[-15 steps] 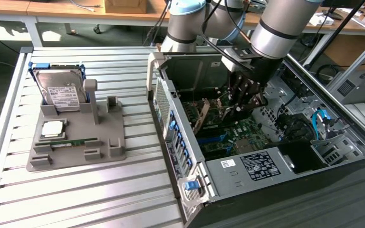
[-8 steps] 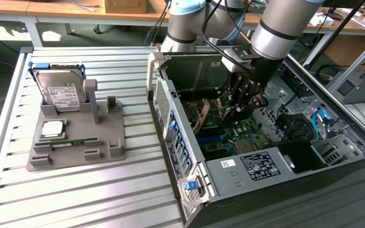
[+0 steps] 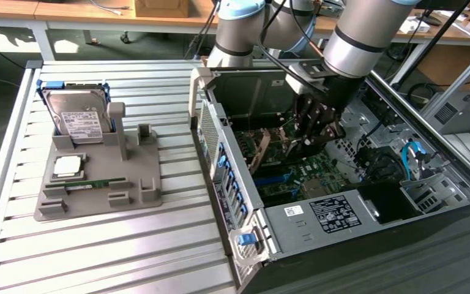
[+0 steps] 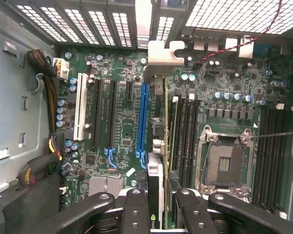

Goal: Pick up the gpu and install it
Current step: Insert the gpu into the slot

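1. You can see one gpu (image 4: 158,146), held between the fingers of the one gripper (image 4: 156,204).
2. One blue slot (image 4: 144,119) sits just beside that gripper.
3. One white slot (image 4: 80,113) sits farther off.
4. One hard drive (image 3: 78,115) stands well away from it.
5. One computer case (image 3: 333,214) lies open around it.

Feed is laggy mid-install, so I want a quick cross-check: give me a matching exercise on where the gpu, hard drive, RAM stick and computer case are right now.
Things:
1. gpu
2. hard drive
3. RAM stick
4. computer case

Places or states:
A. lying flat on the grey holder
B. open, on the exterior view's right
C. held edge-on in the end effector above the motherboard slots
D. standing upright at the grey holder's back

Pairs: 1-C, 2-D, 3-A, 4-B
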You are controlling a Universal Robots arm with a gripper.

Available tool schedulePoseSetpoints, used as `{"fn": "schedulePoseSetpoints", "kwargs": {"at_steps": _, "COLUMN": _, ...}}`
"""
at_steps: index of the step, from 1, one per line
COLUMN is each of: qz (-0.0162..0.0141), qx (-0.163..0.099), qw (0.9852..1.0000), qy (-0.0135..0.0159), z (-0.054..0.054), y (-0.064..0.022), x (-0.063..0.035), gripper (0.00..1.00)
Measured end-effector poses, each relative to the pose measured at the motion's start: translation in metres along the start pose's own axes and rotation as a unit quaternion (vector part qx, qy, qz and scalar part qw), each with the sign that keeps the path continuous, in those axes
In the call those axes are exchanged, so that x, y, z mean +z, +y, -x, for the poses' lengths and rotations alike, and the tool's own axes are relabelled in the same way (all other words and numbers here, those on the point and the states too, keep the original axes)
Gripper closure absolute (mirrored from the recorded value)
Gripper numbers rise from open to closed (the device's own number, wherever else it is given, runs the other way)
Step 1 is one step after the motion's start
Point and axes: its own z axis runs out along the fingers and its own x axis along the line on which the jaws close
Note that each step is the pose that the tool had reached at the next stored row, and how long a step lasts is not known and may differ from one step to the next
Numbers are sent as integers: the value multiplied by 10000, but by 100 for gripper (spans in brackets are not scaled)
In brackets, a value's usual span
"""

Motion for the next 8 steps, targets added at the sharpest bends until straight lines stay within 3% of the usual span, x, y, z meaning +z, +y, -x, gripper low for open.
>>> {"fn": "schedulePoseSetpoints", "kwargs": {"at_steps": 8, "qz": 0, "qx": 0, "qw": 10000, "qy": 0, "z": -16, "y": 5, "x": 3, "gripper": 73}}
